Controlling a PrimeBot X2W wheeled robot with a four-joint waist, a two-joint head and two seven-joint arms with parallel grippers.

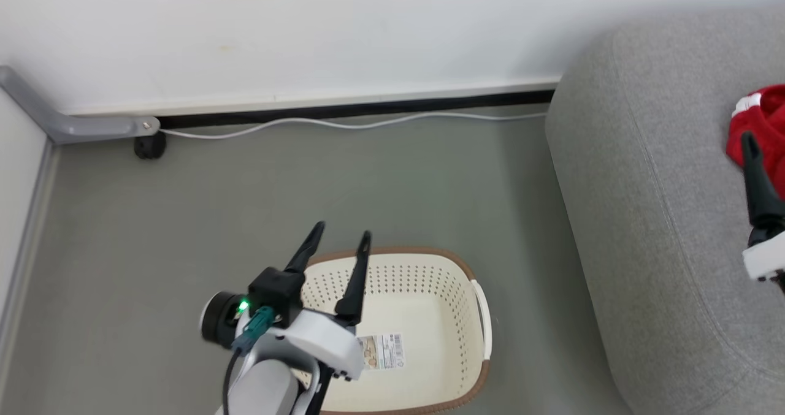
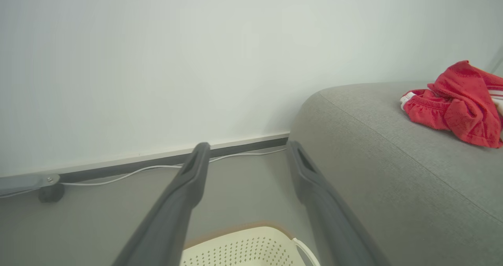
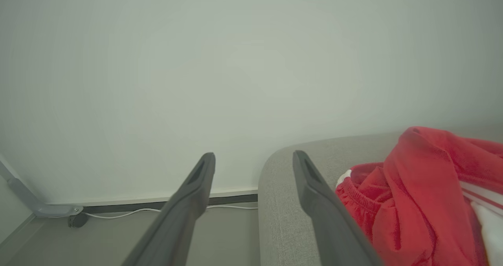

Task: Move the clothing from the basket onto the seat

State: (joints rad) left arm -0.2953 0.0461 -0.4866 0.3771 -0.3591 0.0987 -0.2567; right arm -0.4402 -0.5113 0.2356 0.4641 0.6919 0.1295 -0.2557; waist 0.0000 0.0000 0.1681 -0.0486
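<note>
- Over the basket (image 1: pixel 429 280) hangs the left gripper (image 1: pixel 343 231), its two fingers spread apart with nothing between them
- Beneath it the inside of the basket looks bare apart from the label (image 1: pixel 381 350); the near part sits behind the arm, so I cannot tell whether a scrap of fabric lies there
- On the seat (image 1: pixel 644 219), well to the right of the basket, the clothing (image 1: pixel 766 121) lies in a red heap with white trim
- Beside that heap is the right gripper (image 3: pixel 253 156), fingers apart and holding nothing; one finger runs just next to the fabric
- By my reading the carrying is still to be done, and what comes next is a grasp of the red heap
- To do that well, close the right fingers on the cloth and lift it straight up off the seat before swinging away, lest a loose fold drag toward the edge
- Raise the left arm clear of the brown rim without nudging the light basket, then look down into the hidden corner
</note>
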